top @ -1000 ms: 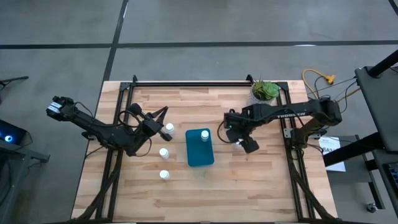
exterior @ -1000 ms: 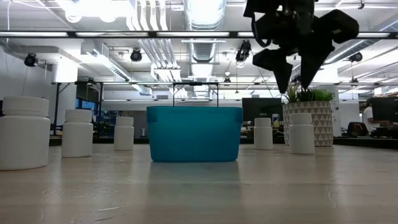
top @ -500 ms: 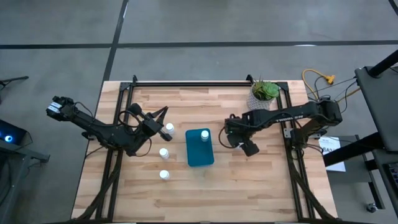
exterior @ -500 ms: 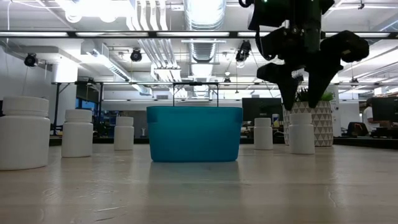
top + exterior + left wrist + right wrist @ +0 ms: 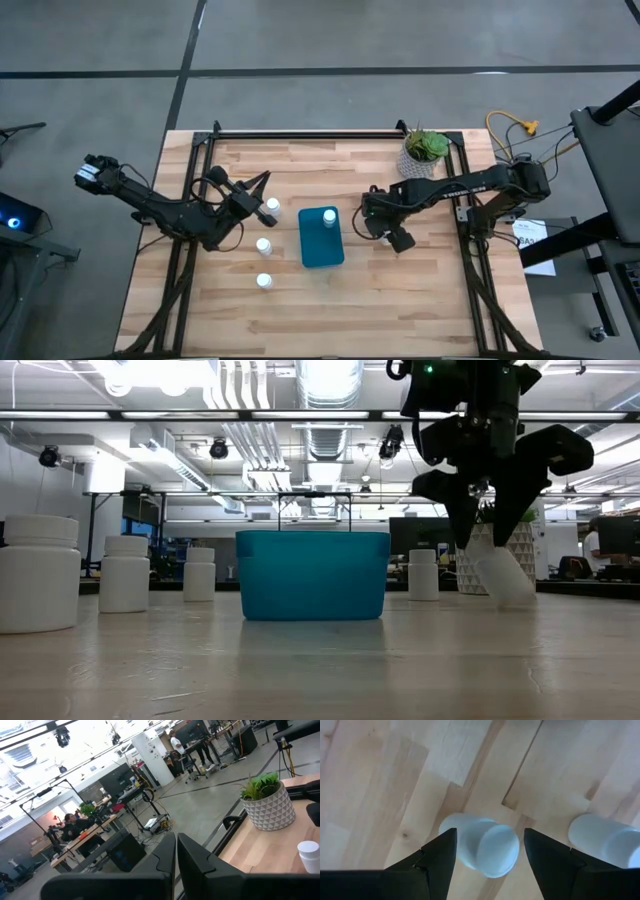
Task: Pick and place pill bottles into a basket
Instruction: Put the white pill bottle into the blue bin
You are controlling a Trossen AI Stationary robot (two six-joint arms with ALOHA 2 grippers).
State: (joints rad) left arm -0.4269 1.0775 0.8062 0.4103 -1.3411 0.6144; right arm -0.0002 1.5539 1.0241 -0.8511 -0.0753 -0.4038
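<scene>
Right of centre in the high view, the right gripper (image 5: 378, 222) straddles a tilted pill bottle (image 5: 503, 575), fingers wide, ready to close. At left, the left gripper (image 5: 262, 182) waits shut near the basket (image 5: 321, 238).

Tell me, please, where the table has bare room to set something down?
The near strip of table, in front of the basket, is bare. So is the far stretch between the left bottles and the plant. Crowded: right of the basket, where the right gripper straddles a tilted bottle.
</scene>
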